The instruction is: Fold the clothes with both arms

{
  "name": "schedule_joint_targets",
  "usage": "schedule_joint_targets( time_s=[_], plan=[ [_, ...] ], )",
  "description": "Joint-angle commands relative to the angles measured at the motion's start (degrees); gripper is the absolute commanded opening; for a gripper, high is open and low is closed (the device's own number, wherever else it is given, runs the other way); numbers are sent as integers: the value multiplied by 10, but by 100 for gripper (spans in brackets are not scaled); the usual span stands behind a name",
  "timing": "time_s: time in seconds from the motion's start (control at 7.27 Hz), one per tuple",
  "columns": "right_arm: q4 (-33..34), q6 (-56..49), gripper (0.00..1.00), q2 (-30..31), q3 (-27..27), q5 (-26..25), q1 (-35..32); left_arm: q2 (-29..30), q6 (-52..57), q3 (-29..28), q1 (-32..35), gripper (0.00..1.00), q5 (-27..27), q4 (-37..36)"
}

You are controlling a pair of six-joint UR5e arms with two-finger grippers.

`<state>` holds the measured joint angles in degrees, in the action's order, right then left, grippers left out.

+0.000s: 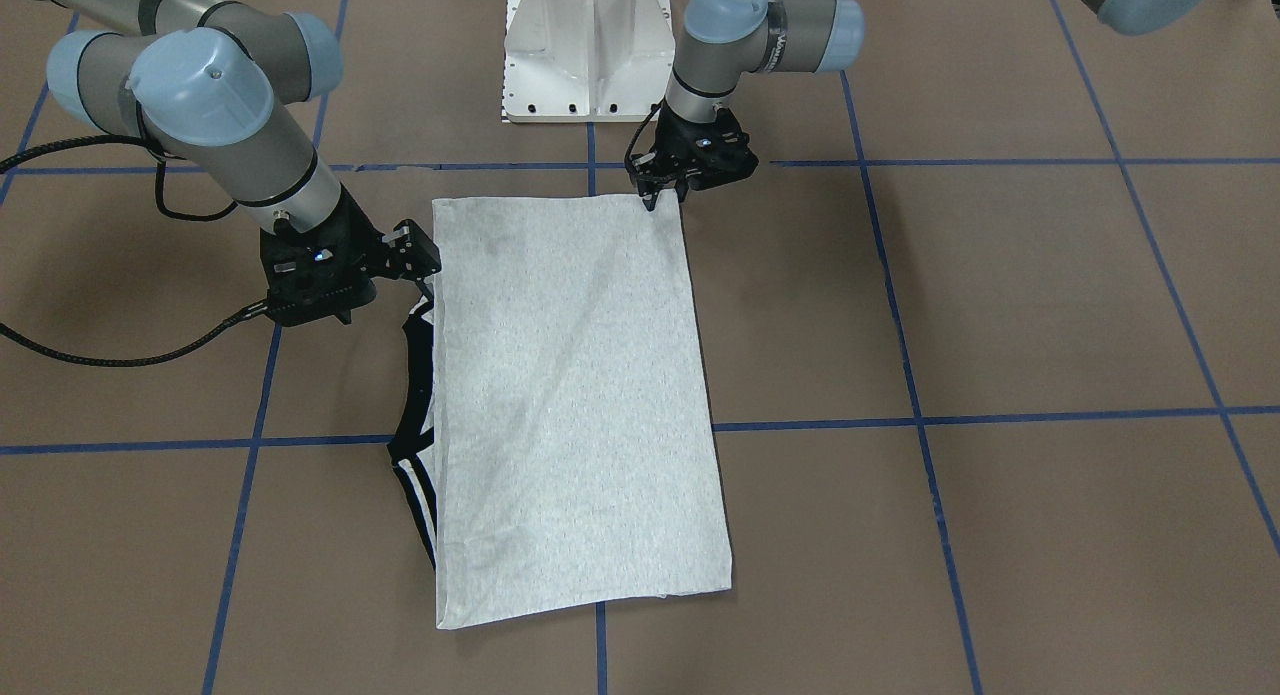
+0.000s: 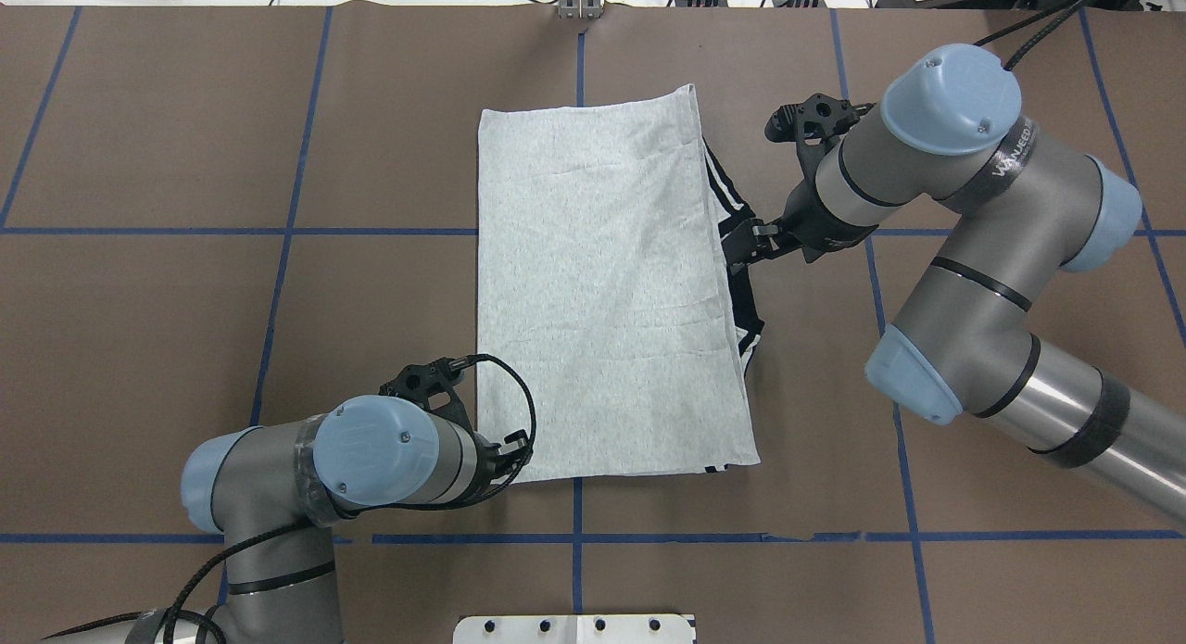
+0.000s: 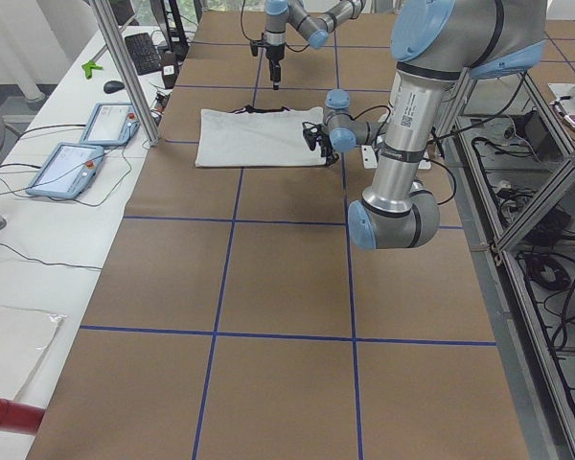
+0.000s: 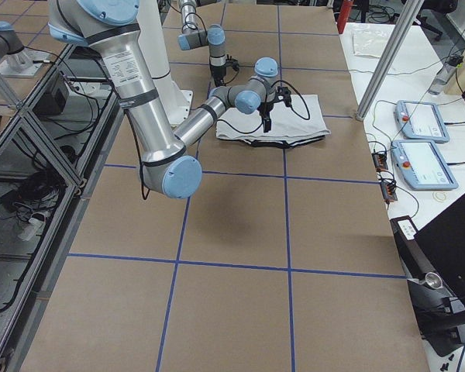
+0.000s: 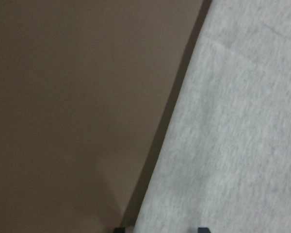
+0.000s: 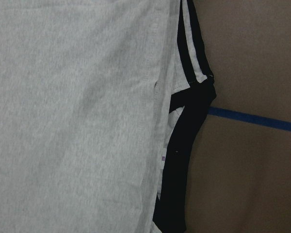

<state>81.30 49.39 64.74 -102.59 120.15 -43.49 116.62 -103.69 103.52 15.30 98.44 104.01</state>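
The light grey T-shirt (image 2: pixel 602 292) lies flat on the brown table, folded into a tall rectangle. Its black neck band (image 2: pixel 749 322) and black shoulder stripes (image 6: pixel 189 48) stick out along the edge on my right side. My left gripper (image 2: pixel 514 449) sits low at the shirt's near-left corner. In the left wrist view its fingertips (image 5: pixel 201 229) stand apart over the cloth edge, so it is open and holds nothing. My right gripper (image 2: pixel 744 246) hovers at the shirt's right edge beside the neck band, its fingers spread and empty. The printed front is hidden.
The white pedestal (image 1: pixel 585 45) stands at the robot's side of the table. Blue tape lines (image 1: pixel 915 375) grid the brown surface. Two teach pendants (image 3: pixel 81 144) lie on the white bench beyond the table's far edge, behind an aluminium post (image 3: pixel 125 72).
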Motion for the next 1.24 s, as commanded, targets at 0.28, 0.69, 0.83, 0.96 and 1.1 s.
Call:
schedule_joint_targets(
  time_s=[0.28,0.69,0.83,0.96,1.1],
  plan=[
    [0,0,100,0,-2,1,-1,4,2,0,1,6,-1,0],
    [0,54,100,5,-12,1,2,4,4,26,15,0,5,-1],
    [0,113,100,7,-22,1,16,4,4,29,15,0,6,-1],
    [0,200,100,9,-36,-5,38,4,4,30,15,0,7,-1],
    [0,293,100,21,-56,-16,62,4,4,33,17,0,7,-1]
  ],
)
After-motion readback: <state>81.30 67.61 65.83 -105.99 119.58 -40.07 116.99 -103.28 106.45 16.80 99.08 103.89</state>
